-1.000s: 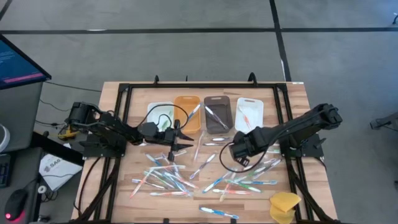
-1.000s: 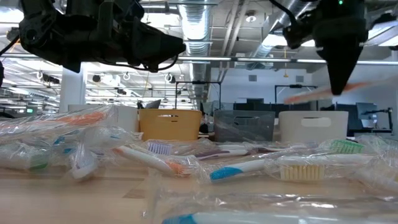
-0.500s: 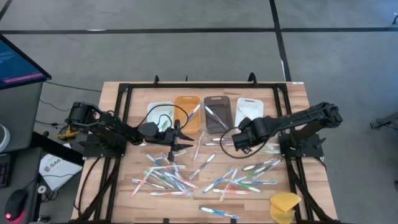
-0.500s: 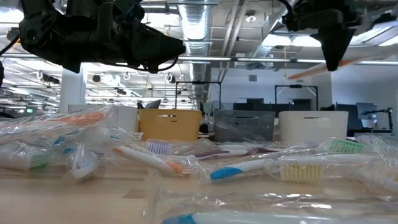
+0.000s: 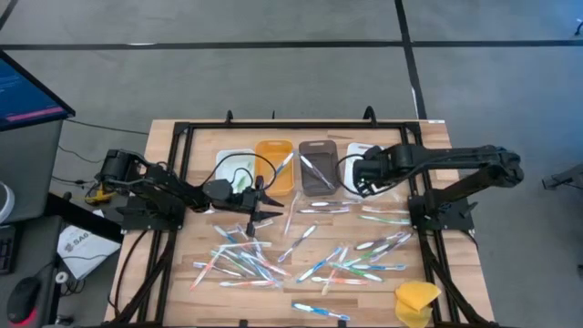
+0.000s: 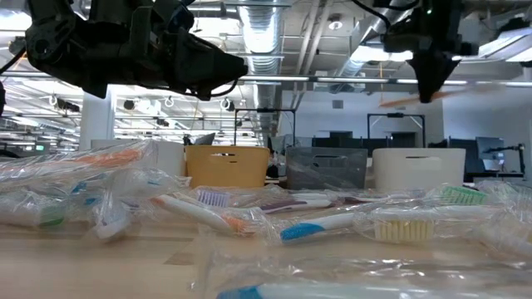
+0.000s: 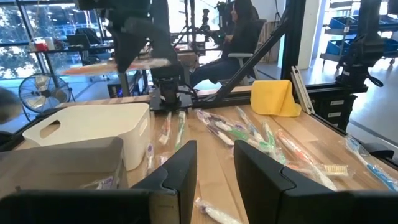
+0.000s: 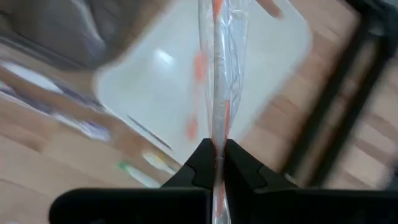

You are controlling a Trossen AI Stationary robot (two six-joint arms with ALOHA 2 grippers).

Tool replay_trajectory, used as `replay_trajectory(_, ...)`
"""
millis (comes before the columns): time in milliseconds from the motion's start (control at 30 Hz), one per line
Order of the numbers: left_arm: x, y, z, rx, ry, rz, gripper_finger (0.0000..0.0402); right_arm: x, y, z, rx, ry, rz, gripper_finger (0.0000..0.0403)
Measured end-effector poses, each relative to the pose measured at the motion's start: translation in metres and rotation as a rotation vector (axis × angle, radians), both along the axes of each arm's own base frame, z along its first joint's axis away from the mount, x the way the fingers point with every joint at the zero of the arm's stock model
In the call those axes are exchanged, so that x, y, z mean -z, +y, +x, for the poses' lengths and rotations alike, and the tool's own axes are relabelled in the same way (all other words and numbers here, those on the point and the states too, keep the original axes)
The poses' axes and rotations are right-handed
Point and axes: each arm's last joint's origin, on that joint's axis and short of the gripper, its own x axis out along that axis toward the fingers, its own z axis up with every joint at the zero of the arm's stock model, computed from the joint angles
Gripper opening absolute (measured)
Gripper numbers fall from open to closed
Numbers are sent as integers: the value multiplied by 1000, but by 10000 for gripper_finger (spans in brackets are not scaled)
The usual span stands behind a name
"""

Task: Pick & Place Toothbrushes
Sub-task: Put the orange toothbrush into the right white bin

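My left tool (image 5: pixel 258 202) waits well above the desk (image 5: pixel 435 138) in front of the orange bin. Its fingers (image 7: pixel 186 163) stand a little apart with nothing between them, so I keep it parked out of the way. Next along sits the grey bin (image 5: pixel 318 167). On the desk in front of the bins lies the heap of wrapped toothbrushes (image 5: pixel 273 260), with more scattered toward the yellow sponge lump (image 5: pixel 416 302) at the near right corner.

My right tool (image 5: pixel 367 173) hangs over the white bin (image 8: pixel 171 81), clenched on an orange toothbrush (image 8: pixel 217 74) in clear wrap. I judge it is lined up for a drop. The bin already holds an orange brush or two, and nothing I can see blocks the way down.
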Motion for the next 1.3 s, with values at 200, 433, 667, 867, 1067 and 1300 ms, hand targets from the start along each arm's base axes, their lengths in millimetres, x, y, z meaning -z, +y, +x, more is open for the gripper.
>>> replay_trajectory(200, 0, 0, 0, 0, -1, 1, 102, 20, -13, 1, -39, -64, -36, 7)
replay_trajectory(433, 0, 0, 0, -1, 0, 3, 102, 37, -32, 3, -7, -90, -113, 9)
replay_trajectory(667, 0, 0, 0, -1, 3, 2, 102, 46, -42, 5, 45, -142, -167, 9)
replay_trajectory(867, 1, 0, 0, -1, 8, 2, 102, 63, -43, 3, 77, -144, -161, 9)
replay_trajectory(1067, 1, 0, 0, -1, 8, 2, 102, 80, -43, 2, 75, -157, -134, 10)
replay_trajectory(1300, 1, 0, 0, -1, 8, 2, 102, 95, -47, -2, 112, -151, -102, 11)
